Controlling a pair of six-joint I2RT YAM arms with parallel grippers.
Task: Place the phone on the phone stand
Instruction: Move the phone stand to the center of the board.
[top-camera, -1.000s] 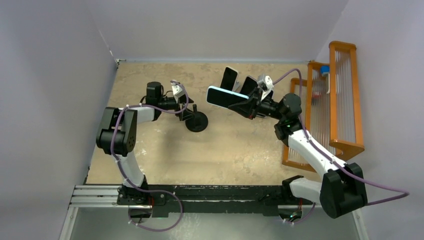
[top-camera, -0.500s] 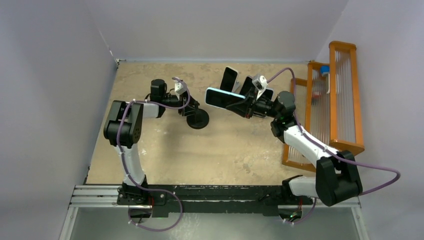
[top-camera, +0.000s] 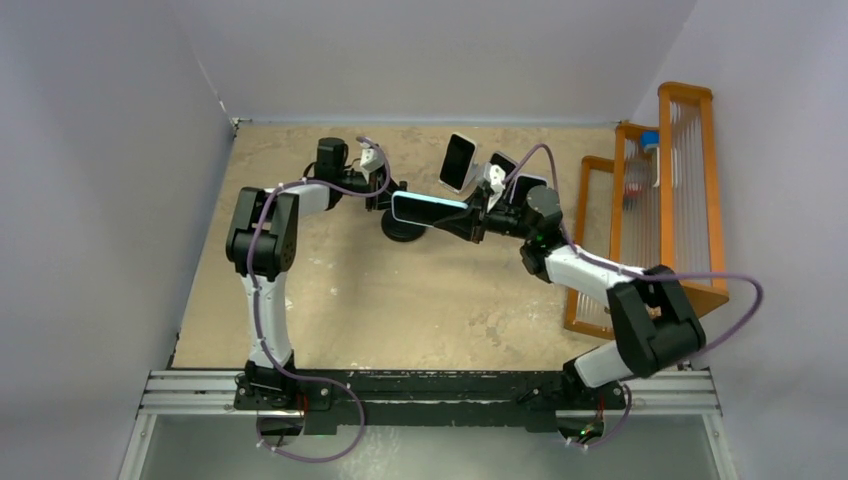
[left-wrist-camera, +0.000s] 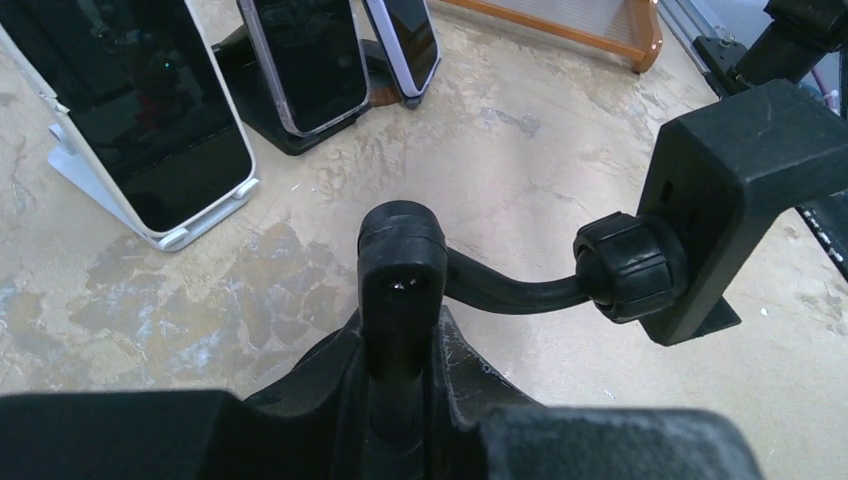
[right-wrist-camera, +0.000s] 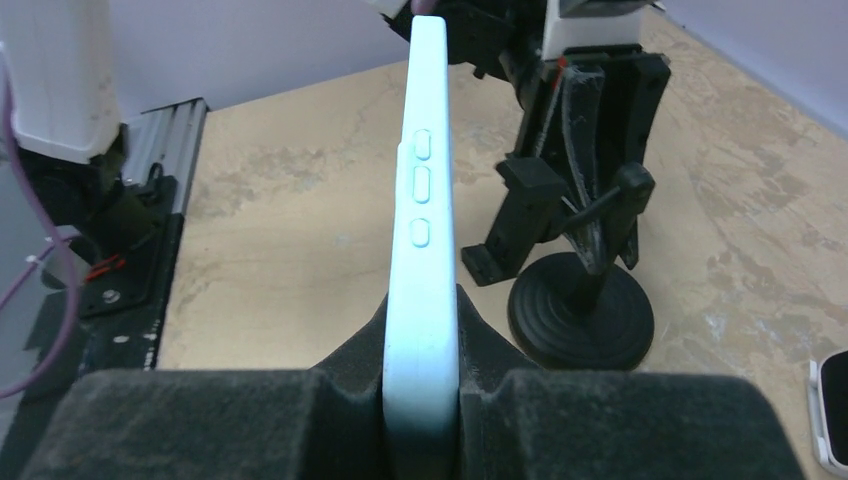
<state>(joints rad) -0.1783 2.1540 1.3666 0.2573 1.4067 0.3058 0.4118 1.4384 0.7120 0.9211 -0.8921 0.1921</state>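
The phone (top-camera: 428, 209), in a light blue case, is held off the table with my right gripper (top-camera: 476, 222) shut on its end. In the right wrist view the phone (right-wrist-camera: 420, 200) stands edge-on between the pads, side buttons facing the camera. The black phone stand (top-camera: 403, 228) has a round base (right-wrist-camera: 581, 322), a bent arm and a clamp head (left-wrist-camera: 742, 195). My left gripper (left-wrist-camera: 400, 335) is shut around the stand's upright post (left-wrist-camera: 402, 262). The phone's far end hangs just above and beside the stand, apart from its clamp.
Behind the stand are three other phones on holders: one on a white holder (left-wrist-camera: 150, 130), one on a black holder (left-wrist-camera: 305, 60), a purple-cased one (left-wrist-camera: 405, 40). An orange wire rack (top-camera: 665, 200) lines the right wall.
My left gripper has moved right to the stand and closed around its post. The right arm has carried the phone leftward, up to the stand.
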